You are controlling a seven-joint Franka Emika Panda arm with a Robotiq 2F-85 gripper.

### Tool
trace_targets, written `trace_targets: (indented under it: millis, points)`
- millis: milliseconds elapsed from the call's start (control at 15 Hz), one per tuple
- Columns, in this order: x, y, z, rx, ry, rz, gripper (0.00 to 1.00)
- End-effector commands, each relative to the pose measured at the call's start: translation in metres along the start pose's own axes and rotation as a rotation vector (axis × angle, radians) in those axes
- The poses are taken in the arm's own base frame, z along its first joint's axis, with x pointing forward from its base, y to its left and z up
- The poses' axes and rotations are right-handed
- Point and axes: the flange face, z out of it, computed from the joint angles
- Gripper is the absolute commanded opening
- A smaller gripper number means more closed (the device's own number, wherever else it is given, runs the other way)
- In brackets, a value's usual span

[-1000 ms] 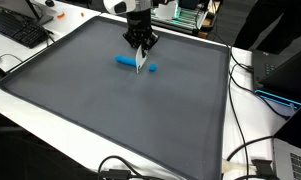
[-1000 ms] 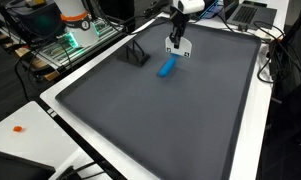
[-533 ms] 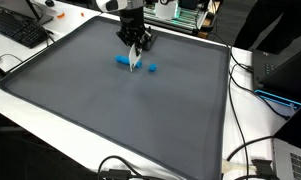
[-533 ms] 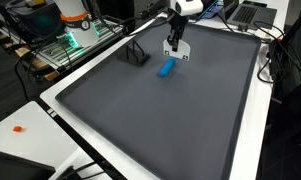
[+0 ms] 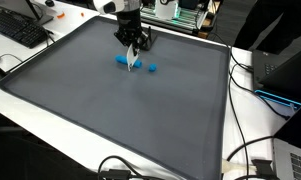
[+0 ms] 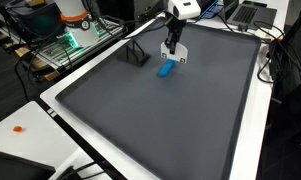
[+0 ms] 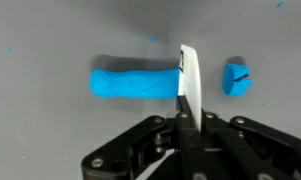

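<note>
My gripper (image 7: 190,120) is shut on a thin white blade (image 7: 190,78) that points down at the grey mat (image 5: 100,110). The blade's edge stands partway along a blue clay roll (image 7: 135,84) lying flat. A small cut-off blue piece (image 7: 237,78) lies apart, to the right of the blade. In both exterior views the gripper (image 5: 132,48) (image 6: 173,45) stands upright over the roll (image 5: 121,60) (image 6: 166,68) near the mat's far side. The small piece (image 5: 152,68) lies beside it. Whether the blade touches the clay is unclear.
A black wedge-shaped stand (image 6: 138,55) sits on the mat near the roll. A keyboard (image 5: 20,28) and cables (image 5: 252,150) lie on the white table around the mat. A small orange bit (image 6: 18,128) lies on the table edge.
The gripper with the blade has shifted a little along the roll, away from the cut-off piece. The roll and the piece have not moved.
</note>
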Motion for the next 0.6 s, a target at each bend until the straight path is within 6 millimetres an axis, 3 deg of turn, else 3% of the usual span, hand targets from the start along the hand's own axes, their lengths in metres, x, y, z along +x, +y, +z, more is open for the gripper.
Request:
trace_targets:
  millis: [0, 533]
  points:
    - [-0.006, 0.003, 0.011, -0.006, -0.004, -0.024, 0.01]
    - [-0.017, 0.004, 0.034, -0.015, 0.005, -0.037, 0.01]
